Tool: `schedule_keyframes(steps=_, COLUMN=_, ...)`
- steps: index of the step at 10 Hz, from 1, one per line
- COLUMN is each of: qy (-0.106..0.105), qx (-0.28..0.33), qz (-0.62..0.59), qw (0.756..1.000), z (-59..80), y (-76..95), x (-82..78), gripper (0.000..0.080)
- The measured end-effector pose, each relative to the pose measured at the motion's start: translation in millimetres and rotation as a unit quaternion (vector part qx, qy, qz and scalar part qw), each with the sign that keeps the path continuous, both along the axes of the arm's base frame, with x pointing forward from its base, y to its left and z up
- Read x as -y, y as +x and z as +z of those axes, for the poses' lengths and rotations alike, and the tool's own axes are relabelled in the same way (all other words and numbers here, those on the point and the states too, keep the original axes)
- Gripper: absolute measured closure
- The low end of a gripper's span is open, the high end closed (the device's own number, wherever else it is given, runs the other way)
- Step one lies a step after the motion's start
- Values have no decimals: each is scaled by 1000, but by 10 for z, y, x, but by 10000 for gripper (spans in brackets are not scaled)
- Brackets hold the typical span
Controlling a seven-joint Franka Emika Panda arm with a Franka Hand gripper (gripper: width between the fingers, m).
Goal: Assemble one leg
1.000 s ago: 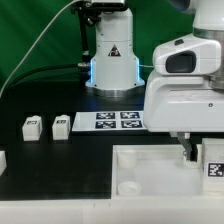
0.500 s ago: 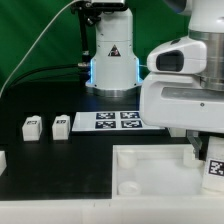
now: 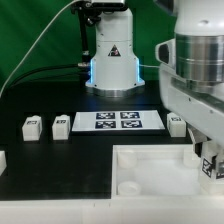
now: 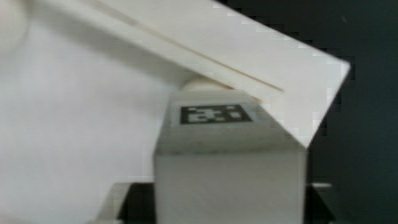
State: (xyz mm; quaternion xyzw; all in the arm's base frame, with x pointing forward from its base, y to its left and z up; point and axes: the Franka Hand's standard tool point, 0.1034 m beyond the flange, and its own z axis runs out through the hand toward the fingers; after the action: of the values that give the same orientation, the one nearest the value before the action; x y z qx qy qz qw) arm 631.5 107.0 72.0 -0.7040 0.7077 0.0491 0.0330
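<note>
My gripper [image 3: 207, 158] is shut on a leg [image 3: 211, 166], a small white block with a black-and-white tag, at the exterior view's right edge over the large white panel [image 3: 150, 168]. In the wrist view the leg [image 4: 222, 165] stands out lengthwise between my two dark fingers [image 4: 132, 203], its tag [image 4: 215, 113] at the far end, close to a corner of the panel [image 4: 107, 90]. I cannot tell if the leg touches the panel. Three more legs lie on the black table: two at the left [image 3: 32, 126] [image 3: 61, 125] and one near the arm [image 3: 177, 124].
The marker board [image 3: 118, 121] lies flat behind the panel. A white part [image 3: 2, 159] shows at the exterior view's left edge. A white robot base with a lit blue ring [image 3: 113, 62] stands at the back, in front of a green backdrop.
The arm's wrist has turned and shifted toward the exterior view's left, uncovering the leg beside the marker board. The held leg stays over the panel's right part.
</note>
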Motion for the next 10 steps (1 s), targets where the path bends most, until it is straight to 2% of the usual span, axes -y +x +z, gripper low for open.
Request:
schedule_keyframes(steps=2, qy=-5, qx=2, qz=-82, qw=997, z=-2, y=-26, x=-30, gripper=503)
schedule_keyframes(steps=3, qy=-5, qx=3, qz=-68, qw=998, z=-9, y=-28, x=-24, gripper=419)
schedule_keyframes(steps=4, qy=-5, qx=5, qz=-53, qw=999, z=-15, y=-30, x=-25, gripper=419)
schedule_keyframes(steps=5, qy=-5, qx=4, qz=-52, qw=999, z=-17, y=-32, x=-30, gripper=228)
schedule_keyframes(steps=6, qy=-9, qx=10, qz=6, qw=1000, z=-21, y=-38, x=-45, gripper=228)
schedule_keyframes(steps=7, qy=-9, qx=19, qz=104, qw=994, z=-27, y=-53, x=-110, gripper=164)
schedule_keyframes(steps=9, qy=-7, qx=33, qz=264, qw=964, z=-34, y=-66, x=-148, gripper=153)
schedule_keyframes(steps=10, qy=-6, qx=37, qz=298, qw=954, z=-36, y=-62, x=-136, gripper=153)
